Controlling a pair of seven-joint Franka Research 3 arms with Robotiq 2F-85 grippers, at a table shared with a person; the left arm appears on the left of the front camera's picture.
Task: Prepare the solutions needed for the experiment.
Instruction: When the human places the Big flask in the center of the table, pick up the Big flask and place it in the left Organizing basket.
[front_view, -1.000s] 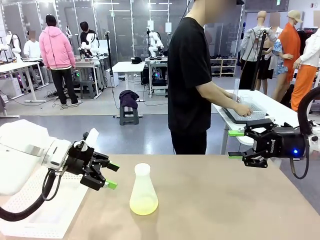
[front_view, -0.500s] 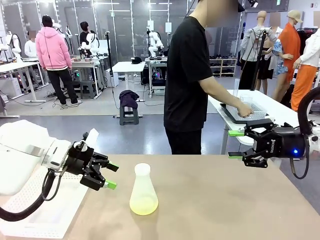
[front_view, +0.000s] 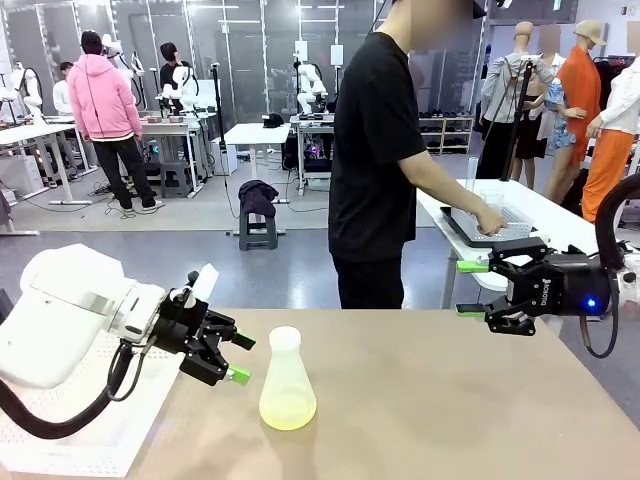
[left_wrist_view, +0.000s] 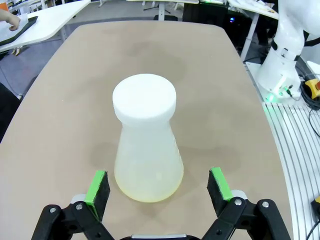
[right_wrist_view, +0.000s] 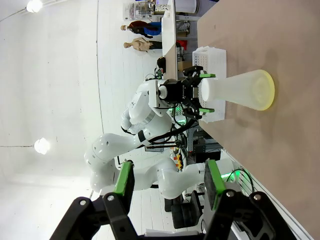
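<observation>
Light: bright, from two ceiling lamps.
Shadow: soft, just beside the flask.
Edges: bent in wrist views.

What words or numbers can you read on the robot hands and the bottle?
Right gripper: small white print on its black body, reading ROBOTIQ.
Flask: no words or marks show.
Left gripper: no print shows.

Front camera faces across table, wrist cameras share flask
</observation>
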